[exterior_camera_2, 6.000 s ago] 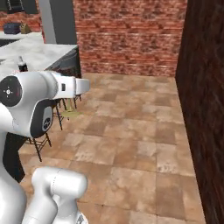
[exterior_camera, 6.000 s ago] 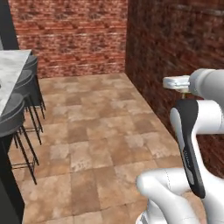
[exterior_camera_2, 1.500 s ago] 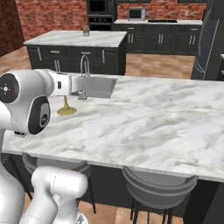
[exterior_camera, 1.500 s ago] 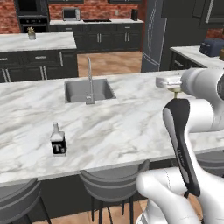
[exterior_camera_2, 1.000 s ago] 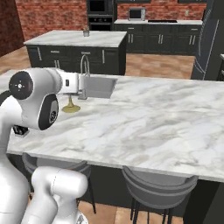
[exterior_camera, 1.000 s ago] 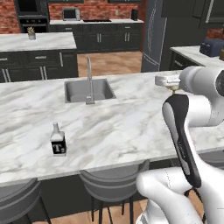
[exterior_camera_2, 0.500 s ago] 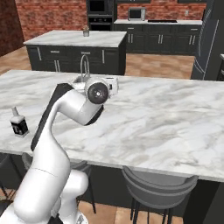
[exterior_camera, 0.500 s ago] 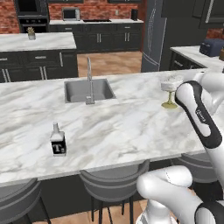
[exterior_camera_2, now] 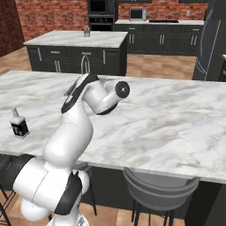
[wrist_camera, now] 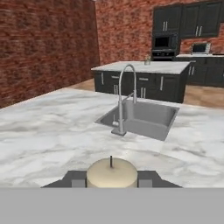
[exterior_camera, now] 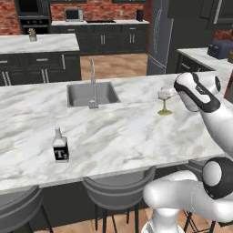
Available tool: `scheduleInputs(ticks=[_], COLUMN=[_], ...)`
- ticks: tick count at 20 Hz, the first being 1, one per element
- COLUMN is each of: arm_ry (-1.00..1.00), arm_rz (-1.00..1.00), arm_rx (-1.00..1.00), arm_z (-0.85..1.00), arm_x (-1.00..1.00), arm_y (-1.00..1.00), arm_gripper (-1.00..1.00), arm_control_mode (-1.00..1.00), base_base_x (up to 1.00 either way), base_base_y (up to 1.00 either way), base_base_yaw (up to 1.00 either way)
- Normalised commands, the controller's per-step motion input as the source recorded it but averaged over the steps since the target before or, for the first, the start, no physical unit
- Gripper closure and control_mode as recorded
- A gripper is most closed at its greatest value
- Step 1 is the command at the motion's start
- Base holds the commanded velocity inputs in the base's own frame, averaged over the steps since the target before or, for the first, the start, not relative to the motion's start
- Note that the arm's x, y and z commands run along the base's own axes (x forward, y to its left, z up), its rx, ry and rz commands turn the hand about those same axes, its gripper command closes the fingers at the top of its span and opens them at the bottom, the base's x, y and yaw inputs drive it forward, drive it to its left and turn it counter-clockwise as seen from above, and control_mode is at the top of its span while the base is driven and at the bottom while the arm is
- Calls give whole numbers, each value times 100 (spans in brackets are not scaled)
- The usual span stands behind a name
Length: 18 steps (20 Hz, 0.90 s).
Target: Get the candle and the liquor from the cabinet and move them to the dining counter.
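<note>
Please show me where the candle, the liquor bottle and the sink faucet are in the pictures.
candle [exterior_camera: 164, 93]: left base view, on its cream-white stub.
liquor bottle [exterior_camera: 60, 150]: left base view, on its black label.
sink faucet [wrist_camera: 121, 98]: hand view, on its upright pipe.

Glossy white rounded arm [exterior_camera: 214, 123] segments, dark joints, round grey caps.

The arm reaches forward, elbow bent, its gripper [wrist_camera: 112, 178] closed around the candle [exterior_camera: 164, 99].
</note>
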Motion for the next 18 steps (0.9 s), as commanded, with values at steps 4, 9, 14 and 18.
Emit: scheduleInputs(ticks=[4,9,14,18], arm_ry=[20,13,1,-6], arm_rz=[10,9,15,16], arm_rx=[0,0,0,2], arm_z=[-45,-67,-87,-63], arm_x=[69,62,60,34], arm_y=[22,18,0,0], arm_gripper=[100,100,100,100], arm_control_mode=[-100,-100,-100,-100], base_base_x=[0,0,0,0], base_base_y=[0,0,0,0], base_base_yaw=[0,0,0,0])
